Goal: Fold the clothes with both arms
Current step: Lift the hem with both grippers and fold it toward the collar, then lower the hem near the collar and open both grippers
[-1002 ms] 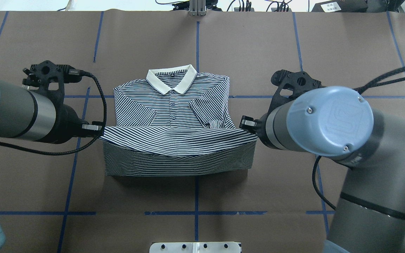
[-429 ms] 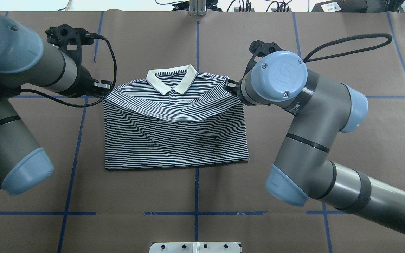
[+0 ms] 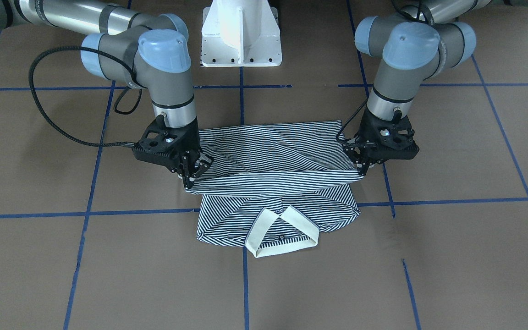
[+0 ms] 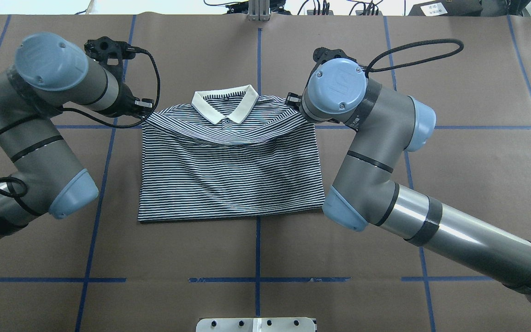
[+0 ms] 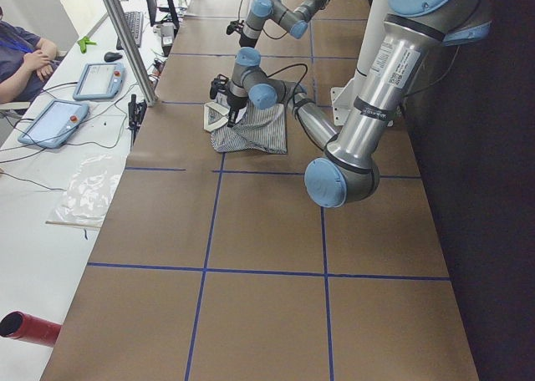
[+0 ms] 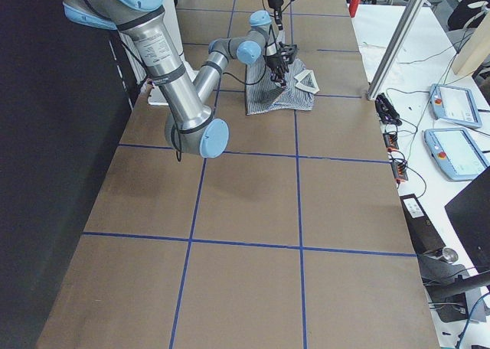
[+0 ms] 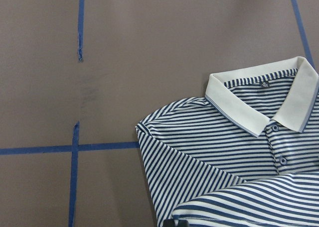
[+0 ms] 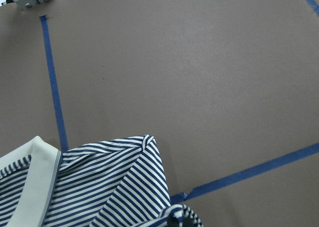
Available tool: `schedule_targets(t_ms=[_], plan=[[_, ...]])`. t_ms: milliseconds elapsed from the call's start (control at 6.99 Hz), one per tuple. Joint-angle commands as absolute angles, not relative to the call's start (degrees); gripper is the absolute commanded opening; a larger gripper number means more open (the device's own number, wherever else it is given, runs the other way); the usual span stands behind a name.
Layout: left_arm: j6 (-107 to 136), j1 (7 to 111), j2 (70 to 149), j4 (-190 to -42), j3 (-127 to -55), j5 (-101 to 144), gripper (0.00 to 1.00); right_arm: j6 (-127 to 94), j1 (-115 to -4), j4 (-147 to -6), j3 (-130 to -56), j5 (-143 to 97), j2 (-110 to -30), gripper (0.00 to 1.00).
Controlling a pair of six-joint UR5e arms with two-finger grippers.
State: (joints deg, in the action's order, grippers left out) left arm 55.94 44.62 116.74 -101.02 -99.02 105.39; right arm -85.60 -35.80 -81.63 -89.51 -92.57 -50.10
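the polo shirt (image 4: 228, 175), thin navy-and-white stripes with a plain cream collar (image 4: 225, 103), lies mid-table (image 4: 454, 184) with its lower half doubled up over the chest. the collar points to the far side and the fold edge is nearest the robot; the bundle is slightly wider left to right. the left gripper (image 4: 148, 105) and right gripper (image 4: 292, 99) each pinch a hem corner, holding the hem stretched just near of the collar.

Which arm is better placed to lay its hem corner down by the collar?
Right, marginally: the right arm seems to hold its polo shirt corner lower in its jaws, still well above the shoulder; the left arm holds higher.
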Motion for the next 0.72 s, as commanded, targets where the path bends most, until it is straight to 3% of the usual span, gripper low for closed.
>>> schedule_targets(t_ms=[0,573], plan=[[55.72,44.38,117.42,-107.46,-91.35,105.29,0.00,-85.34,-35.86,-77.43,-82.46,-92.64,-49.22,0.00],[51.33,44.74,117.16,-110.48,-89.74,105.38,0.00,-84.38,-37.70,-77.43,-81.74,-94.39,-49.13,0.00]])
